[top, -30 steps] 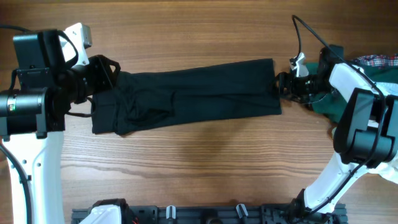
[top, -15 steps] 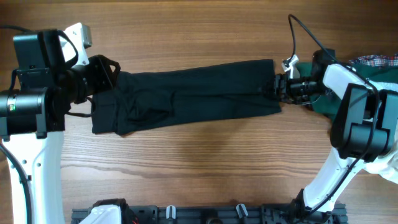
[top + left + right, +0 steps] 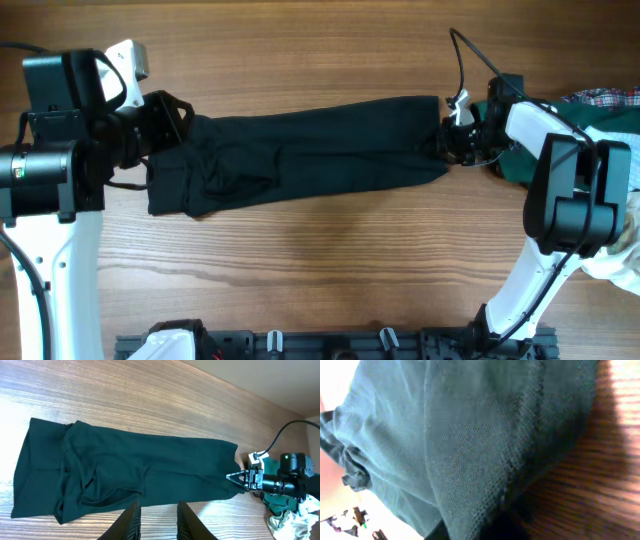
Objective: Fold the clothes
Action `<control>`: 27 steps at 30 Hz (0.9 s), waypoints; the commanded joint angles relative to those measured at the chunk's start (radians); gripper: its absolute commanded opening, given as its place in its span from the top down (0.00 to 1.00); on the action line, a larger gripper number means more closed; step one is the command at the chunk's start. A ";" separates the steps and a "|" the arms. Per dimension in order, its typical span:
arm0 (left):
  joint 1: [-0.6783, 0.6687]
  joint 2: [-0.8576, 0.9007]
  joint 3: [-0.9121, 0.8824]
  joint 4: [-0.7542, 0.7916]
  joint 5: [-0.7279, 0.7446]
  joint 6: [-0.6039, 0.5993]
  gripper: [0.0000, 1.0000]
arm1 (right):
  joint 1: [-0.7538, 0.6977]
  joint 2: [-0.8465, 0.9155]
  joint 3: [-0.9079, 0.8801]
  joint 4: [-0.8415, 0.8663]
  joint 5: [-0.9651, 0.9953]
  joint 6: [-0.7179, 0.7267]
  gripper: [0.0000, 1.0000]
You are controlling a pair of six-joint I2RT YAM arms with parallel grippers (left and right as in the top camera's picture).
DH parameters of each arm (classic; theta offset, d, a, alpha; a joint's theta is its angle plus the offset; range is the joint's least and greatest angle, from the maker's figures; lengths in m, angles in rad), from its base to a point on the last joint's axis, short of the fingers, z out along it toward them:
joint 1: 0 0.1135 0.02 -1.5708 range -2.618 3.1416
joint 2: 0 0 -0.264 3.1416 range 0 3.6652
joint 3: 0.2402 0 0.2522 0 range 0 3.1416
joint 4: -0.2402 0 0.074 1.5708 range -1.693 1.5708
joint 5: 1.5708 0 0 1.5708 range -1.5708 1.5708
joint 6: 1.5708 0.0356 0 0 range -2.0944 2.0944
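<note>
The black polo shirt (image 3: 300,150) is being held stretched out as a long folded band across the middle of the wooden table (image 3: 330,260). Its right edge is being pinched by the right gripper (image 3: 447,140), whose jaws are being pressed together on the fabric. The left gripper (image 3: 157,510) is being held parted near the shirt's left end, with nothing grasped.

Overhead I look straight down; left wrist shares the whole shirt (image 3: 125,475) ahead of its claw (image 3: 159,521); right wrist sits very near.
</note>
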 commanded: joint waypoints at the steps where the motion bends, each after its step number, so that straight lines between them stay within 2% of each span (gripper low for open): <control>1: -0.001 -0.001 0.012 0.008 0.014 0.069 0.75 | 0.008 -0.112 0.003 -0.042 0.064 0.024 0.95; 4: 0.003 -0.019 0.012 0.022 0.015 0.069 0.74 | 0.003 -0.225 0.034 -0.089 0.222 0.101 0.96; 8: 0.003 -0.047 0.012 0.037 0.015 0.069 0.73 | 0.003 -0.369 0.081 -0.157 0.384 0.105 0.96; 17: 0.003 -0.084 0.012 0.099 0.016 0.069 0.68 | 0.054 -0.415 0.251 -0.333 0.498 0.027 0.96; 22: 0.003 -0.090 0.012 0.105 0.010 0.070 0.66 | 0.206 -0.415 0.345 -0.386 0.577 0.026 0.96; 27: 0.003 -0.105 0.012 0.125 -0.026 0.069 0.67 | 0.447 -0.409 0.368 -0.333 0.598 0.062 0.96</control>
